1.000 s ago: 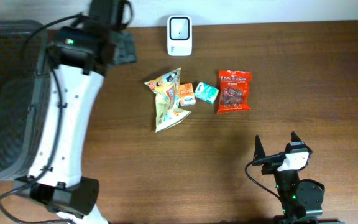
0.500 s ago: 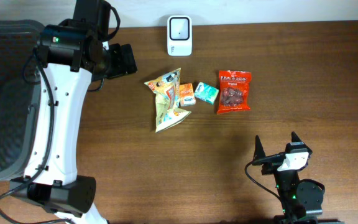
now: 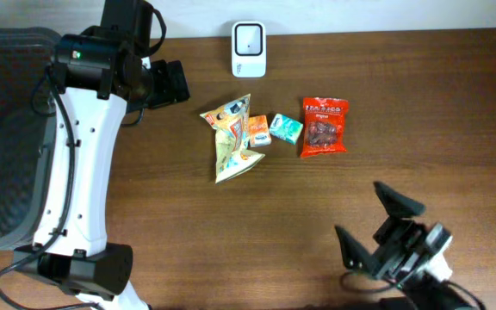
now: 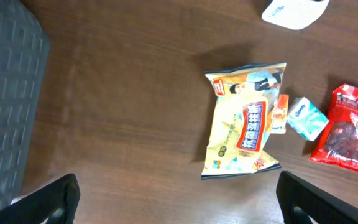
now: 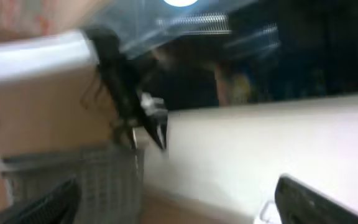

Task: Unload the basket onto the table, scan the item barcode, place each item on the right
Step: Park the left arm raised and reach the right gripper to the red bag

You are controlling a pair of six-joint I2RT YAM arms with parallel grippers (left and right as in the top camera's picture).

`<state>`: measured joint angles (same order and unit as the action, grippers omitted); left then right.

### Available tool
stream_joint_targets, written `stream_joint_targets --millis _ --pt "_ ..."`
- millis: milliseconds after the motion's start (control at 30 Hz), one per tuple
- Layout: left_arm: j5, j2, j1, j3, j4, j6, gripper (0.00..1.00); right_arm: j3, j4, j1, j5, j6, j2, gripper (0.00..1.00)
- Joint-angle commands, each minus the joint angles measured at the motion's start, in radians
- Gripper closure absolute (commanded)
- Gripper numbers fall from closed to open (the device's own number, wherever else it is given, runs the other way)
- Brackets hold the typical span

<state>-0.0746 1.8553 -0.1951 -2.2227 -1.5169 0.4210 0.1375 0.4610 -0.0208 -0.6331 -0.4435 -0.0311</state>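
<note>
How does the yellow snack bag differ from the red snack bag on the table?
The yellow snack bag is the larger; the red snack bag is smaller. The yellow one looks crumpled and lies slanted, while the red one lies flat and roughly square to the table edge. The orange packet lies against the yellow bag; the red bag sits beyond the teal packet. Both are printed pouches lying on the wooden table.
</note>
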Motion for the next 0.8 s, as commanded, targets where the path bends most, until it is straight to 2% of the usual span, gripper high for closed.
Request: stream_joint_targets --millis 0,33,100,133,200,333,400,433,467,500,533,600,667,767 --pt "0.008 -0.006 -0.001 0.002 0.0 0.013 0.01 0.314 -0.372 0.002 0.017 0.127 -0.151 0.02" --pt "0.008 -0.006 -0.001 0.002 0.0 0.013 0.01 0.426 -0.522 0.002 0.019 0.172 -0.234 0.02" --pt "0.008 -0.006 -0.001 0.002 0.0 0.013 0.01 0.758 -0.961 0.002 0.075 0.201 -0.53 0.02" --pt "0.008 -0.006 -0.001 0.002 0.0 0.013 0.01 0.872 -1.102 0.002 0.083 0.212 -0.655 0.02" --pt "0.008 -0.006 -0.001 0.002 0.0 0.013 0.01 1.036 -1.247 0.002 0.023 0.192 -0.876 0.02" --pt "0.008 -0.006 -0.001 0.002 0.0 0.013 0.01 1.106 -1.243 0.002 -0.181 0.204 -1.204 0.02" --pt "0.008 -0.006 -0.001 0.002 0.0 0.013 0.01 1.106 -1.196 0.002 -0.157 0.24 -1.319 0.01" --pt "0.008 -0.006 -0.001 0.002 0.0 0.013 0.01 1.126 -1.175 0.002 -0.061 0.264 -1.413 0.09" --pt "0.008 -0.006 -0.001 0.002 0.0 0.013 0.01 1.168 -1.192 0.002 0.009 0.264 -1.479 0.11" --pt "0.008 -0.006 -0.001 0.002 0.0 0.013 0.01 1.241 -1.247 0.003 0.08 0.264 -1.554 0.1" --pt "0.008 -0.006 -0.001 0.002 0.0 0.013 0.01 1.386 -1.381 0.003 0.197 0.264 -1.68 0.06" --pt "0.008 -0.006 -0.001 0.002 0.0 0.013 0.01 1.54 -1.479 0.002 0.233 0.264 -1.827 0.01" --pt "0.008 -0.006 -0.001 0.002 0.0 0.013 0.01 1.574 -1.451 0.003 0.236 0.264 -1.907 0.02" --pt "0.008 -0.006 -0.001 0.002 0.0 0.013 0.01 1.57 -1.446 0.002 0.34 0.264 -2.0 0.01"
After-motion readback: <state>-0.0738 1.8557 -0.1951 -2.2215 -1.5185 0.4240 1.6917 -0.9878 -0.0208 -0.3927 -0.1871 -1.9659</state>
